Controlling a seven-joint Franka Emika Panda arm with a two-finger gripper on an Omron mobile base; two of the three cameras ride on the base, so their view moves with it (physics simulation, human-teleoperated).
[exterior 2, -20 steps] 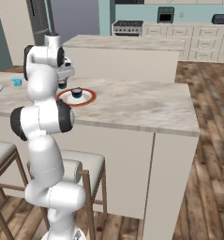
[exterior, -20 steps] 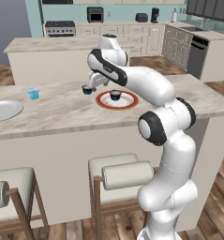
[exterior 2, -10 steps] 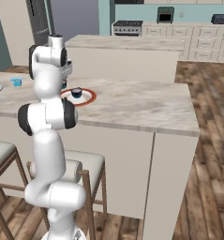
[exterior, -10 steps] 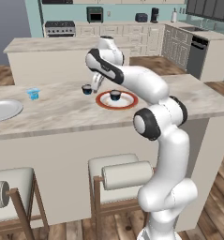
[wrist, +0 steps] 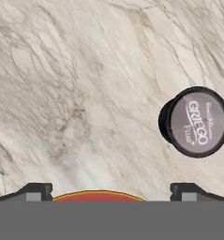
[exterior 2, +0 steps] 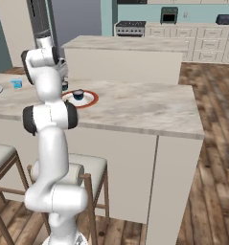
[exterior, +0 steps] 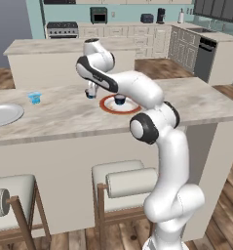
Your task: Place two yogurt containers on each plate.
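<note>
Two fingertips spread wide; end effector [wrist: 111,190] empty, above marble counter [wrist: 76,93] beside dark yogurt cup [wrist: 196,121].

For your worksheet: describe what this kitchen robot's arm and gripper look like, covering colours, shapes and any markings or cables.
The arm is glossy white, built of rounded, tube-like segments joined by dark grey disc-shaped joints. No cables or markings are visible. The gripper ends in two small, dark, blocky finger tips with paler grey pads.
</note>
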